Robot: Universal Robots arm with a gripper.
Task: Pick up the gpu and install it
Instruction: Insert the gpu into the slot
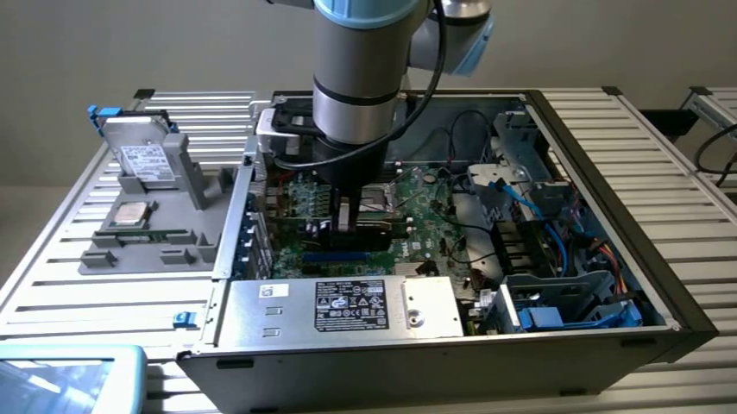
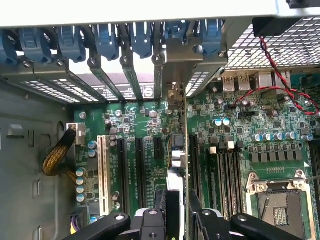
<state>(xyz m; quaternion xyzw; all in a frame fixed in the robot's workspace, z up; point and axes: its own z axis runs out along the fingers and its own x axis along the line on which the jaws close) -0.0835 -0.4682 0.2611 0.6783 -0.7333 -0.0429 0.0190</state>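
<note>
The gpu (image 2: 178,150) stands on edge in the wrist view, held between my gripper's (image 2: 178,202) two black fingers. Its silver end bracket (image 2: 182,57) sits against the rear slot openings of the case, next to the blue slot clips (image 2: 142,40). The card's lower edge runs along a black expansion slot (image 2: 193,155) on the green motherboard (image 2: 145,115); I cannot tell whether it is seated. From the exterior view, my gripper (image 1: 348,222) reaches down inside the open computer case (image 1: 610,172), with the dark card (image 1: 378,228) between its fingers.
A bare CPU socket (image 2: 282,200), memory slots (image 2: 227,170) and a red-black wire (image 2: 280,75) lie near the card. The power supply (image 1: 345,306) fills the case's near side, and blue cables (image 1: 576,310) sit at the exterior view's right. A grey tray (image 1: 150,224) holds a drive (image 1: 144,159).
</note>
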